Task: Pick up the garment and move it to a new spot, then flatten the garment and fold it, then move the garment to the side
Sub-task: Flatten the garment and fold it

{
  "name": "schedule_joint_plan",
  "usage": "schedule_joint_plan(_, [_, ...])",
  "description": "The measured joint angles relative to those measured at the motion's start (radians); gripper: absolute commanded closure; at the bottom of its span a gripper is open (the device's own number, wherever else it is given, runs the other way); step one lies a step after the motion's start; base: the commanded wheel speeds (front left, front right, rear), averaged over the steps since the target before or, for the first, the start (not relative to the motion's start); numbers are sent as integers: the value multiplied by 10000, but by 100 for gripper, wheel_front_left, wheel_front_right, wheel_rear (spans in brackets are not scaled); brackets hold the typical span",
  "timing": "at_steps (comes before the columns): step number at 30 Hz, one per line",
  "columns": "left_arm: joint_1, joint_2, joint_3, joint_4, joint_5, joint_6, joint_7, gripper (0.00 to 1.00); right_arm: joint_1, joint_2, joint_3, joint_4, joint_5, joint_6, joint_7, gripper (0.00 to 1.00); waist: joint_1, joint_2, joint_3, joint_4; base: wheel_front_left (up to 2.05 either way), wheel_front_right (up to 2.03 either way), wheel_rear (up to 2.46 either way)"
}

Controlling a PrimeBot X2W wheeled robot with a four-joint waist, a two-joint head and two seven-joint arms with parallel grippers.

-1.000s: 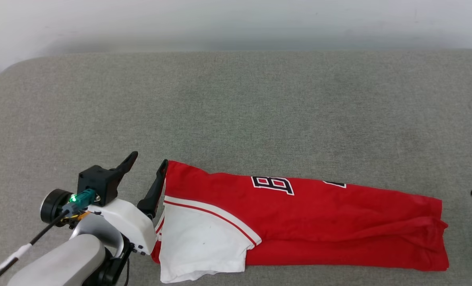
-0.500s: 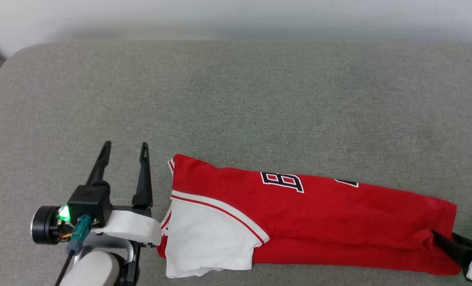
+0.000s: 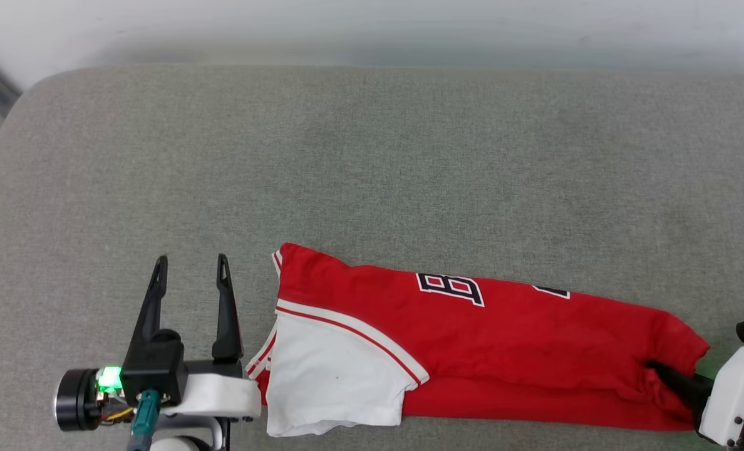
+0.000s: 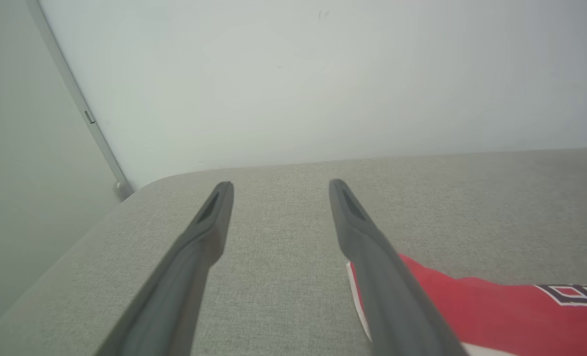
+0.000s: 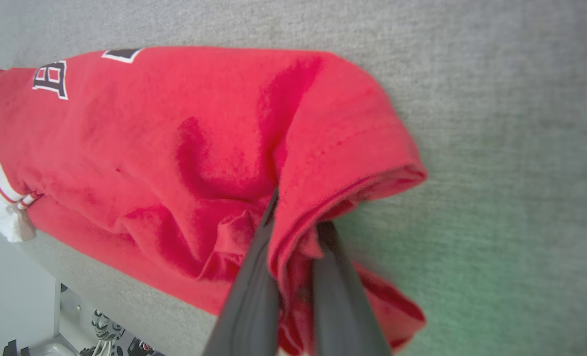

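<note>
Lying in a long fold by the near edge of the cushion (image 3: pixel 372 156), the garment (image 3: pixel 535 338) looks soft and limp, best pinched at corners: the right gripper (image 5: pixel 298 212) has its fingers clamped on the right hem, and the left gripper (image 3: pixel 190 266) stands beside the left end with fingers apart.

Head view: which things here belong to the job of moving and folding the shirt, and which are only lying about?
Belong to the job: red jersey T-shirt with a white sleeve and black lettering; right gripper, closed on its red end; left gripper, open, beside its sleeve end.
Only there: grey fabric cushion under the shirt; pale wall behind it.
</note>
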Motion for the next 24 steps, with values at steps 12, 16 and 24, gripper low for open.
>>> schedule_joint_plan(12, [971,-974,882,324,1193,-968,-2,0,-5,-1526,-529,679,-27,17,-8,100,0,0,-625,-155,0,0,0])
schedule_joint_plan(16, [1137,-1112,1106,349,1358,-1177,-2,0,113,-1848,-675,796,-88,17,514,100,0,0,-845,-213,0,0,0])
schedule_joint_plan(24, [1345,-1248,1427,364,1563,-1513,-2,0,220,-1755,-303,-1841,-105,15,1536,100,-1,0,-1111,-319,0,0,0])
